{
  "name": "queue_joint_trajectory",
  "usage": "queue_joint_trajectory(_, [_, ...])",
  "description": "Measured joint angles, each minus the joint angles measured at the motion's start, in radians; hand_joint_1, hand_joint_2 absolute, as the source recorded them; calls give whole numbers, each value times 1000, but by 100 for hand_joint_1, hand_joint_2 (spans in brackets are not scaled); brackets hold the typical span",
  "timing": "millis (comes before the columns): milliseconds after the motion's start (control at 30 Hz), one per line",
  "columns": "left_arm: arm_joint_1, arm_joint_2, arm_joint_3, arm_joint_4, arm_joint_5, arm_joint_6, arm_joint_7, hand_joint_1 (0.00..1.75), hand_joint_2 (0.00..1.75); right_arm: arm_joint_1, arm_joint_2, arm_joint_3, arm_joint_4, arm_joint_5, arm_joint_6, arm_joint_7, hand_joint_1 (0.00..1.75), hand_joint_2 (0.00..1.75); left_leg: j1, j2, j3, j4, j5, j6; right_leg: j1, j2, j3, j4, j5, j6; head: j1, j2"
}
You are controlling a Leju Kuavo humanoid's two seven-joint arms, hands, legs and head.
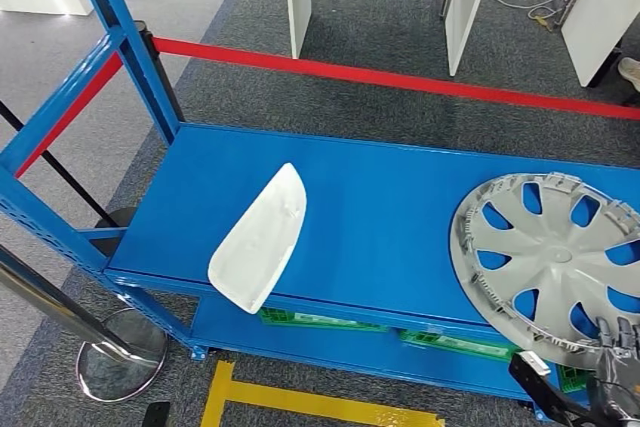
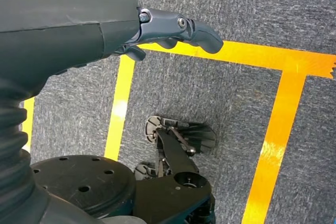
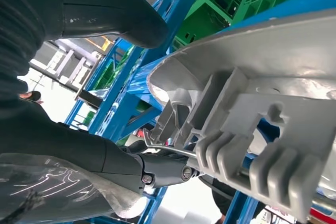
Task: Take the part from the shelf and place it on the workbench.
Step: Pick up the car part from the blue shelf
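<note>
A: The blue shelf carries two parts. The grey wheel cover sits at four o'clock, hanging over the front edge. The white shell lies at eight o'clock.

B: And the hands?

A: The right hand has its fingers at the cover's rim; I can't tell if it grips. The left hand hangs over the floor, holding nothing, fingers loosely together.

B: Risk?

A: A shallow rim hold could let the cover slip and drop.
</note>
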Motion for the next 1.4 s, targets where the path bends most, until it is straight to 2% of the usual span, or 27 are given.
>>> queue_joint_trajectory(1400, [0,0,0,0,-2,2,0,0,175,-14,8,0,14,15,7,-11,0,175,0,0,0,0,0,0,0,0,0,0,0,0,0,0])
